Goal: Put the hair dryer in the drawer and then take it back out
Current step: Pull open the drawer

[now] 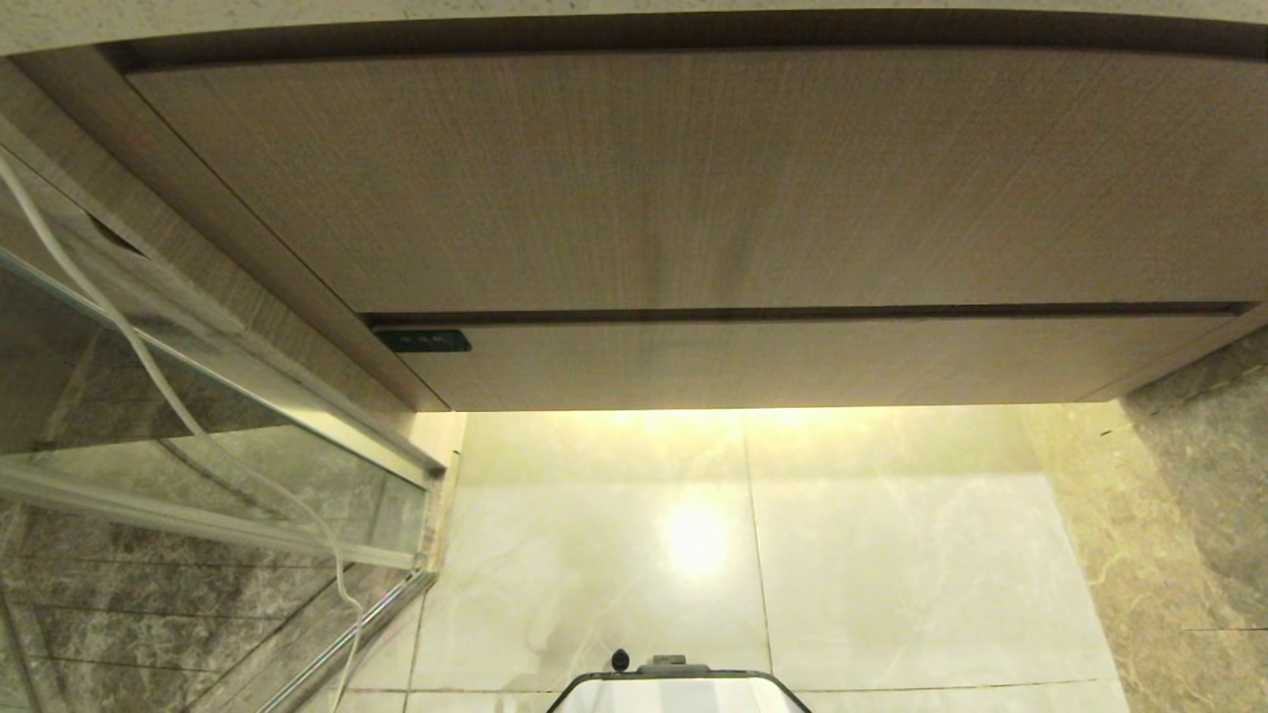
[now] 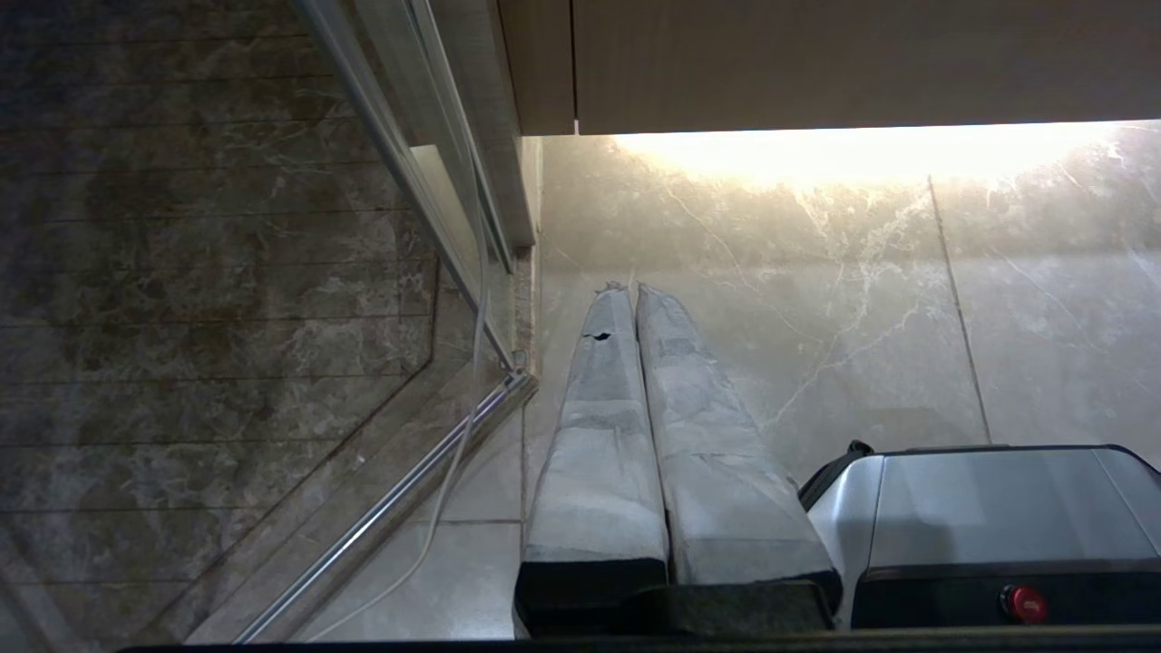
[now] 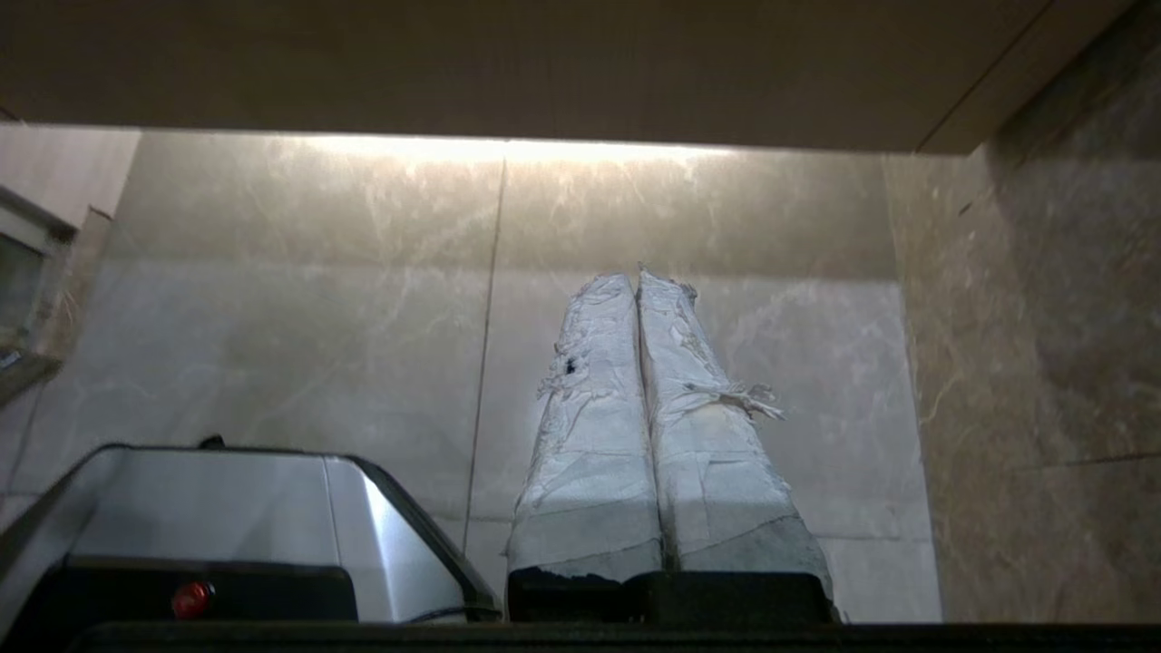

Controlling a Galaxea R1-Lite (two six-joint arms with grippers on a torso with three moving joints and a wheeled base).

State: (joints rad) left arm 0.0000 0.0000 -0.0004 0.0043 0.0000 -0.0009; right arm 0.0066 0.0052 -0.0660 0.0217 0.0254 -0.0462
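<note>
Very start of the task by the look of it: drawer (image 1: 792, 361) shut, flush under the taller panel (image 1: 693, 178), small dark label (image 1: 423, 341) at its left end. No dryer in any view; only a white cord (image 1: 149, 366) hanging down past the glass screen (image 1: 198, 465) at left, likely the dryer's own, running up out of sight.

Both arms hanging low over the floor tiles (image 1: 892, 555), neither in the head view. Left gripper (image 2: 632, 292) with fingers pressed together, empty. Right gripper (image 3: 635, 279) likewise closed on nothing, taped pads frayed.

Next, probably: opening the handleless front. Calls for raising an arm to the dark gap along its top edge, or pushing the face if latched by spring; impossible to tell which. Then finding the dryer, presumably up on the tabletop above.

In the way: cord dangling near the left arm's path, glass screen close on that side, stone wall (image 1: 1189, 495) tight on the right, robot's base (image 1: 679, 688) just below.
</note>
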